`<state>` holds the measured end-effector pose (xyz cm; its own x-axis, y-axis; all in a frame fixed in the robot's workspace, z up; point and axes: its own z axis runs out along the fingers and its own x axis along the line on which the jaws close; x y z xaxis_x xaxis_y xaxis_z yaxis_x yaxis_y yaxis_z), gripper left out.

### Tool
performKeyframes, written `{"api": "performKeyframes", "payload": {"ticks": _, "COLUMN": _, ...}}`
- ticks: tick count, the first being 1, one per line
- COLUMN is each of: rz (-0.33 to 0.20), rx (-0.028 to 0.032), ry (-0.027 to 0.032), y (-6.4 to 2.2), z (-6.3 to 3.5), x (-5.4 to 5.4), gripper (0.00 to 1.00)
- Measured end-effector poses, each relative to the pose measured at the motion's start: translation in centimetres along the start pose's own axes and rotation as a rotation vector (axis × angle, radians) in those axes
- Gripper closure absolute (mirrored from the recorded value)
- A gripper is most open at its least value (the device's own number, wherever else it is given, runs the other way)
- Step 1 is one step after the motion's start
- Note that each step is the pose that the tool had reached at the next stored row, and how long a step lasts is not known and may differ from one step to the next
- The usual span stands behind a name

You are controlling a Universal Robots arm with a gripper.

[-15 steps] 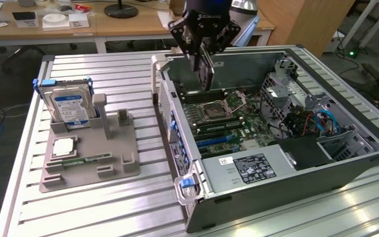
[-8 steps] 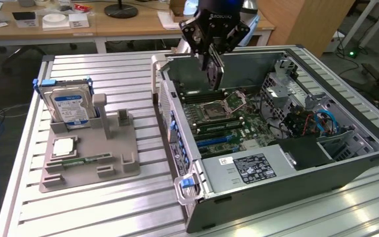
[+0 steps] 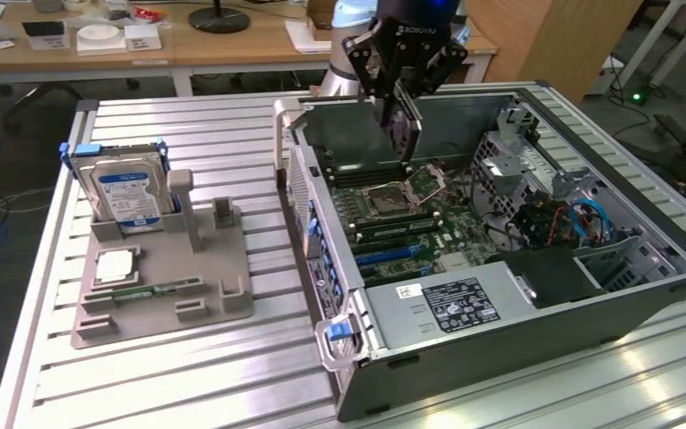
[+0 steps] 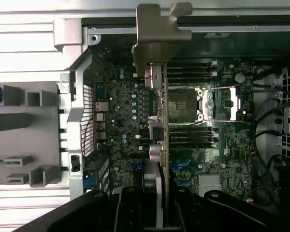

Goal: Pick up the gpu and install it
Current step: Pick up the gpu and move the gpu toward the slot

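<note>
Gpu (image 3: 406, 125) held on edge over the open case (image 3: 498, 357).
My gripper (image 3: 400, 91) is clenched on the gpu's upper edge. The card hangs inside the case walls above the motherboard (image 3: 439, 214), with its silvery bracket (image 4: 157, 43) at one end. On the bench (image 3: 200, 375) beside the case, the grey holder (image 3: 164, 299) carries a hard drive (image 3: 129, 197), a chip (image 3: 117, 266) and a memory stick (image 3: 153, 290).

Wooden desks (image 3: 260, 46) behind slatted table (image 3: 200, 375)
</note>
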<state>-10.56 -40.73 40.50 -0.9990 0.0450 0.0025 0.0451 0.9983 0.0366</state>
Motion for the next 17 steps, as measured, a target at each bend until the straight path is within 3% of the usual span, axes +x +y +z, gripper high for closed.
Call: {"api": "performKeyframes", "payload": {"ticks": 17, "rz": 0.000, "rx": 0.0000, "ry": 0.0000, "y": 0.21, "z": 0.02, "x": -4.7, "gripper": 0.72}}
